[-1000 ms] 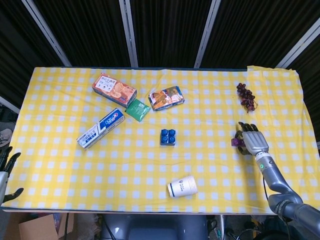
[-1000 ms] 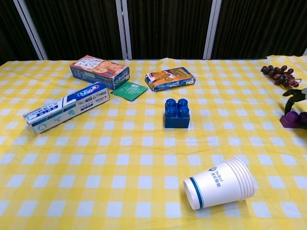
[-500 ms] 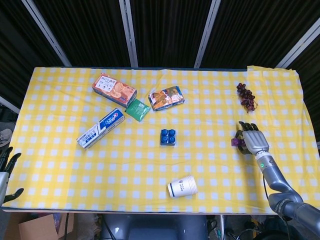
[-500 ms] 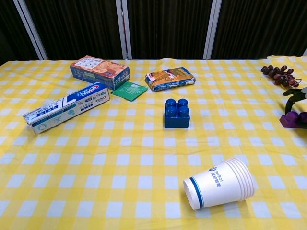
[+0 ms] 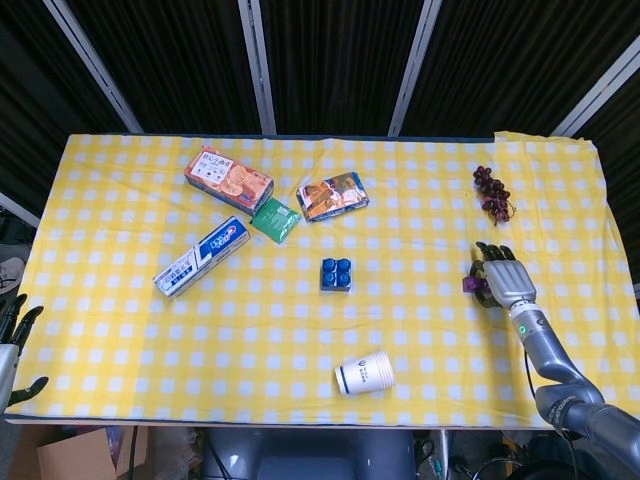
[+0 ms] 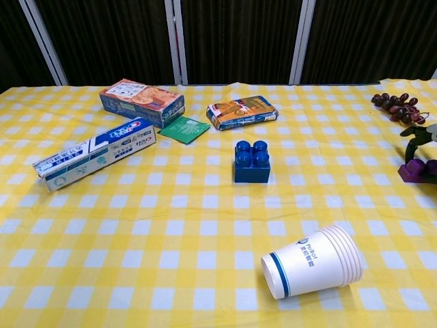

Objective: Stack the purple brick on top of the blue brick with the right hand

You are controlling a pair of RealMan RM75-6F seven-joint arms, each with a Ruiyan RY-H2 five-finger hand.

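Observation:
The purple brick (image 5: 469, 286) (image 6: 416, 171) lies on the yellow checked cloth near the table's right side. My right hand (image 5: 503, 279) sits right beside and partly over it, fingers spread and pointing away from me. In the chest view one dark finger (image 6: 418, 135) arches above the brick at the frame's right edge. I see no firm grip. The blue brick (image 5: 336, 273) (image 6: 251, 162) stands alone mid-table, well to the left of the hand. My left hand (image 5: 14, 340) hangs off the front left corner, fingers apart, holding nothing.
A paper cup (image 5: 364, 374) (image 6: 314, 261) lies on its side in front of the blue brick. A toothpaste box (image 5: 202, 256), two snack boxes (image 5: 228, 179) (image 5: 332, 194) and a green packet (image 5: 275, 220) sit at the back left. Grapes (image 5: 492, 193) lie behind the right hand.
Almost nothing has moved. The right hand's finger over the purple brick has shifted slightly; the brick stays on the cloth.

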